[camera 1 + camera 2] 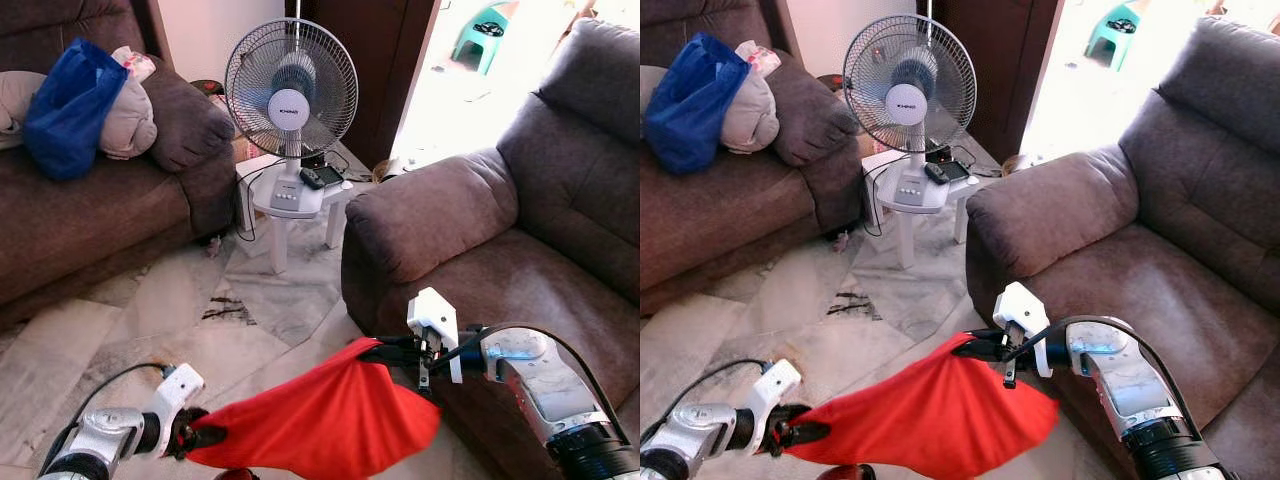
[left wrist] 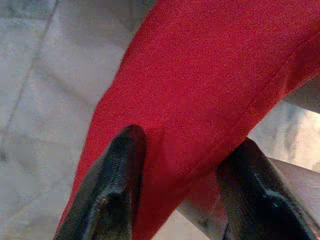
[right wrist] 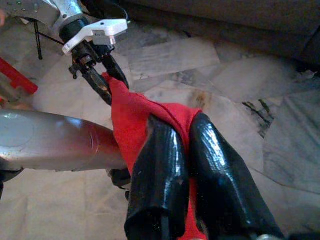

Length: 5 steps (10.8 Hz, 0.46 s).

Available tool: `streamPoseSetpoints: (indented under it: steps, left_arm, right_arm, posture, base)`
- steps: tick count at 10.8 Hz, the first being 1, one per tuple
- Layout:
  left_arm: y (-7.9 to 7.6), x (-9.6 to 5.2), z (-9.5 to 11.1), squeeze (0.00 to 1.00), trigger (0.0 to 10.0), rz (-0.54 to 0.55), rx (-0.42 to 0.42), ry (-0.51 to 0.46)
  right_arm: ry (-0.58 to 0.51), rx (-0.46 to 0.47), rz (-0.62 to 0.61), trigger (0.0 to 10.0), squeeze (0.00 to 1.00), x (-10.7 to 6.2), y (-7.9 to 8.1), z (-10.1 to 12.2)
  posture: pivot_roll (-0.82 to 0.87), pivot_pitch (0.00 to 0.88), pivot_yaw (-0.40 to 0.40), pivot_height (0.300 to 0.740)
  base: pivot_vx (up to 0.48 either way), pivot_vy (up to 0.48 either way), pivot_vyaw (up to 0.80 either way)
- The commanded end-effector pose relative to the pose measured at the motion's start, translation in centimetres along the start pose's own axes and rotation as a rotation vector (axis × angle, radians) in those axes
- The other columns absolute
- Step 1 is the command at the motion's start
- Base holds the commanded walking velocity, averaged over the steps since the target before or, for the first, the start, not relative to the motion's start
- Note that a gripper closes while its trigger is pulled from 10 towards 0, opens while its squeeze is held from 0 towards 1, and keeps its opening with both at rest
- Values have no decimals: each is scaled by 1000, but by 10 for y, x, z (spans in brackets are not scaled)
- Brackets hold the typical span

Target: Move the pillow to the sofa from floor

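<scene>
1. Both pairs of black fingers are pinched on the red pillow (image 1: 320,420): the left gripper (image 1: 205,436) on its lower left corner, the right gripper (image 1: 378,352) on its upper right corner.
2. The pillow hangs stretched between them above the marble floor (image 1: 160,320), just beside the near sofa (image 1: 520,250).
3. A fan (image 1: 291,95) stands on a white stool (image 1: 290,205).
4. A blue bag (image 1: 70,105) lies on the far sofa (image 1: 90,215).
</scene>
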<state>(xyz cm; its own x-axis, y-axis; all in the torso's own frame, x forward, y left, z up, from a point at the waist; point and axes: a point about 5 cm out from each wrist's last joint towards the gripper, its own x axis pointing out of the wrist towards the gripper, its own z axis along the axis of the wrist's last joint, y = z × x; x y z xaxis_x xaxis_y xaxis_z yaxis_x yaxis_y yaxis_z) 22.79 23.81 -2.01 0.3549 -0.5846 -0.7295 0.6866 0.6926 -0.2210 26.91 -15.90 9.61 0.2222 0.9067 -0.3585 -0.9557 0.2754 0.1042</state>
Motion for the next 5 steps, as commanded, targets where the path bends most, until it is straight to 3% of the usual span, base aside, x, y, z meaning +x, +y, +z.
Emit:
streamPoseSetpoints:
  steps: [1,5]
  left_arm:
    - [-2,0,-4,0,0,-20,-11,14]
    - [-1,-1,-2,0,0,12,-4,-25]
  right_arm:
    - [-81,-97,4,10000,0,-1,-3,26]
    - [-82,-99,3,10000,0,0,-3,26]
  posture:
    - [24,44,-94,740]
    - [34,41,-94,740]
  base:
    - [0,0,0]
    - [0,0,0]
